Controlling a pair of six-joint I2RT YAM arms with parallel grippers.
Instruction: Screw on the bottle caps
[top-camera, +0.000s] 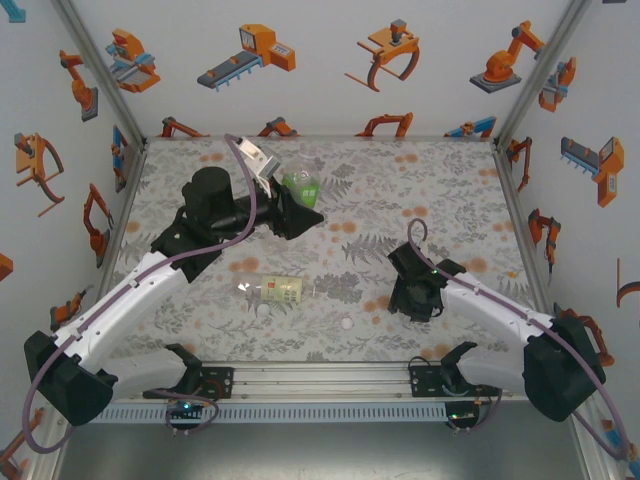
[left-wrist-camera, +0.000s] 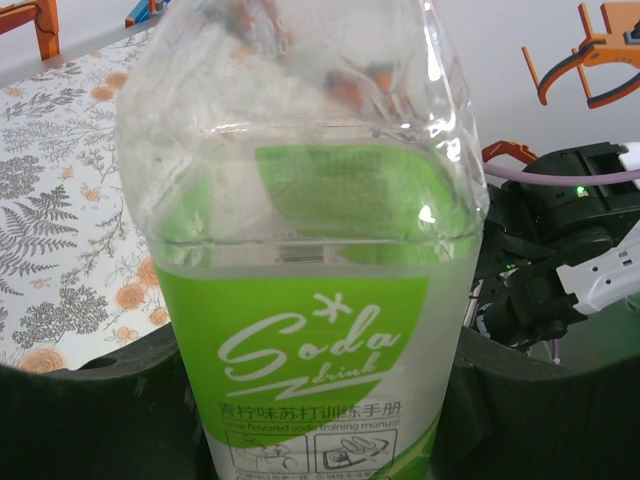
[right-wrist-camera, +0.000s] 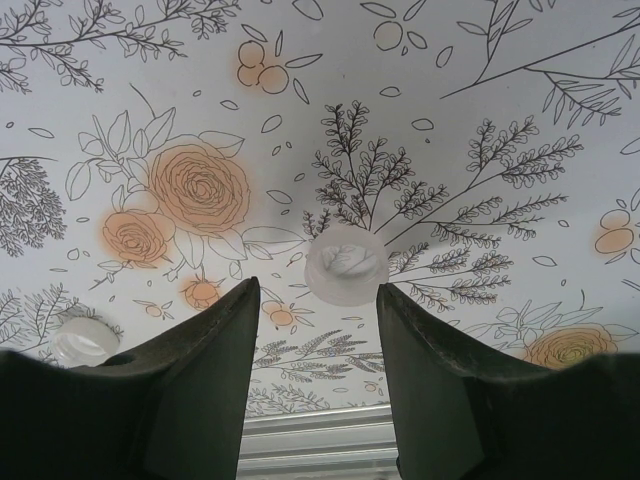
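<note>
The left gripper (left-wrist-camera: 320, 440) clenches the squat bottle (left-wrist-camera: 300, 250), crinkled clear plastic with a green label, beyond the slim bottle (top-camera: 283, 290) lying sideways on the floral mat (top-camera: 450, 200), while right of it the right gripper (right-wrist-camera: 318, 295) stands parted around a round white cap (right-wrist-camera: 346, 265).

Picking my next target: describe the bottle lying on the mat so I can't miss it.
On the floral mat, look in the near half toward the front rail, slightly left of centre. A slim clear bottle with a pale yellow-green label lies there on its side. The other, a green soda bottle, is gripped by the left hand further back.
</note>
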